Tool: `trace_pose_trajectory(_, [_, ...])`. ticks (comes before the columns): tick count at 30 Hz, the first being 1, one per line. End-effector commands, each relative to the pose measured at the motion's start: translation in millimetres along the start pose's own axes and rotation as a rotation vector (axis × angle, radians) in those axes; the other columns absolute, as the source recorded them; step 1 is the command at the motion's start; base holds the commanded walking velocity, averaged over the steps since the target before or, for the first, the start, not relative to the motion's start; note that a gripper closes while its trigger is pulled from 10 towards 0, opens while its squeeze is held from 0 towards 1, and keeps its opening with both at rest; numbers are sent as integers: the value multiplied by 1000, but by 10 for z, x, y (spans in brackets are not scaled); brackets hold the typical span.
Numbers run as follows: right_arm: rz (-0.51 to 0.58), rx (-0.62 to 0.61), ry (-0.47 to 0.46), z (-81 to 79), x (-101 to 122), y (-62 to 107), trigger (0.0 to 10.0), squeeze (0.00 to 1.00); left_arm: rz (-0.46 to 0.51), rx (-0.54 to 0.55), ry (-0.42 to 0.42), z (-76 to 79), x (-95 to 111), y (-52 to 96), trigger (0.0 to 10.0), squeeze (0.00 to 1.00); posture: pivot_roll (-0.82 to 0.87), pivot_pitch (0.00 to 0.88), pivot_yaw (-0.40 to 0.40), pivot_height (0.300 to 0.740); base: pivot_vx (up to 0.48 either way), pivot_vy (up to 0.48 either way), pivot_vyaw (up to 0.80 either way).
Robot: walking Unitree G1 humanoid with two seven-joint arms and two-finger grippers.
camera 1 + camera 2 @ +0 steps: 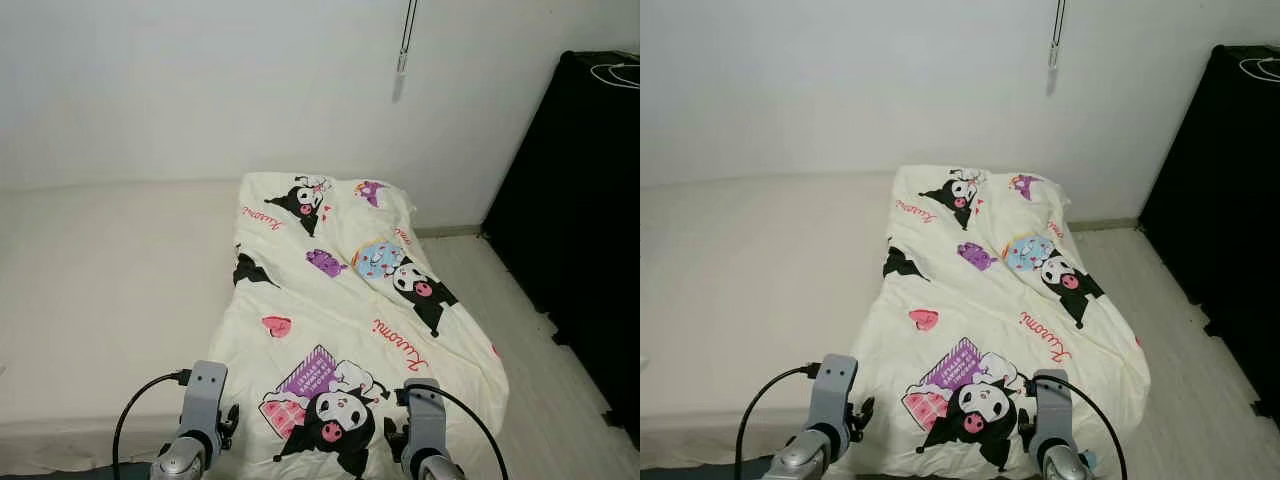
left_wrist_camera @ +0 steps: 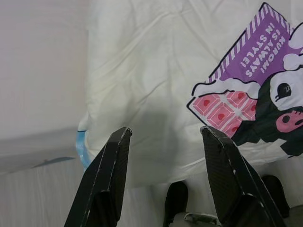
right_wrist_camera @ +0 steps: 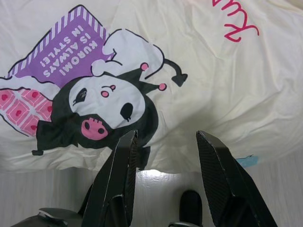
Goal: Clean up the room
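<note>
both pincers (image 2: pixel 163 142) (image 3: pixel 165 144) gape above the duvet (image 1: pixel 340 300), seemingly untouching.

**Setting: home bedroom**

Low bed (image 1: pixel 100 290) with pale sheet against a plain white wall (image 1: pixel 200 80). Cartoon-print duvet (image 1: pixel 340 310) on the bed's right part. Pale floor (image 1: pixel 560 400) and black cabinet (image 1: pixel 590 200) right of the bed.

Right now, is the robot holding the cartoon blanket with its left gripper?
No, the left gripper hangs open just above the blanket, with nothing between its fingers.

bed (image 1: pixel 100 290) | pale sheet | cartoon-print quilt (image 1: pixel 350 320) spread over its right side
</note>
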State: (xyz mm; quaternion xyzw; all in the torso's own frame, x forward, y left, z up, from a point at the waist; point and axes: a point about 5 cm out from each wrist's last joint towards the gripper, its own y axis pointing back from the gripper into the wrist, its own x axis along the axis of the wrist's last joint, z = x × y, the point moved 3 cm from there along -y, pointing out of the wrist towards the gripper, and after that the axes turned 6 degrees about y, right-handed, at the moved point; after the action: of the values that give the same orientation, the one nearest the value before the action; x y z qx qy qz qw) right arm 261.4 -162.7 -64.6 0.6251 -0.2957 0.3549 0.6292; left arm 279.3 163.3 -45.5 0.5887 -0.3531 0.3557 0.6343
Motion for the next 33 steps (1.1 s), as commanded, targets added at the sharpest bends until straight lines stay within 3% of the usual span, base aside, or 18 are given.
trace_pose_trajectory(1, [-10,4,-2,-17,-45,13,10000,0,-23,-11,-10,34,-66,13,10000,0,46,110,-27,734,0,-480,0])
trace_pose_trajectory(8, [-6,4,-6,-19,-40,12,10000,0,-18,-2,29,48,-46,-1,10000,0,49,112,-26,734,0,-202,0])
trace_pose_trajectory(24, [-16,2,-15,-19,-61,15,10000,0,-31,-11,3,47,-49,-7,10000,0,51,116,-22,734,0,0,0])
trace_pose_trajectory(27, [-14,2,-15,-16,-52,12,10000,0,-25,-24,-14,72,-36,-12,10000,0,52,115,-23,734,0,-480,0])
trace_pose_trajectory(33, [-12,3,-15,-16,-47,10,10000,0,-24,-9,36,71,-34,-17,10000,0,52,112,-21,734,0,-240,0])
